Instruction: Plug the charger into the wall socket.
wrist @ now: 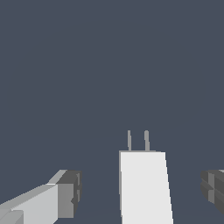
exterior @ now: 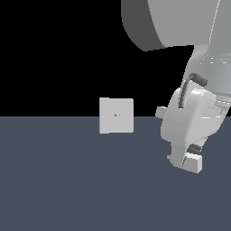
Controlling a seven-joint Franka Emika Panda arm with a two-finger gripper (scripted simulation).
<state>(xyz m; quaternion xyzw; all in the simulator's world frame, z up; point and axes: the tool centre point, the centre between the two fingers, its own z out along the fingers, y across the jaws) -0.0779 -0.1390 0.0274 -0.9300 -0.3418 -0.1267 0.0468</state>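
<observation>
In the wrist view the gripper [wrist: 142, 194] stands with its 2 fingers [wrist: 65, 194] spread wide, and the charger [wrist: 144, 188] lies between them with clear floor on both sides, so nothing is clamped. Its 2 thin grey prongs [wrist: 138, 140] point away from the wrist. In the exterior view the white block [exterior: 193, 162] shows just under the hand, low over the dark floor [exterior: 67, 180]; whether it rests on the floor or a fingertip already brushes it is hard to judge from that angle. The wall socket [exterior: 116, 115] stands upright well apart, toward the exterior view's left, its small dot facing the camera. As I read it, the task is at its start: the grasp is not yet made, and the carry, the lining-up of prongs with socket and the insertion all remain.
</observation>
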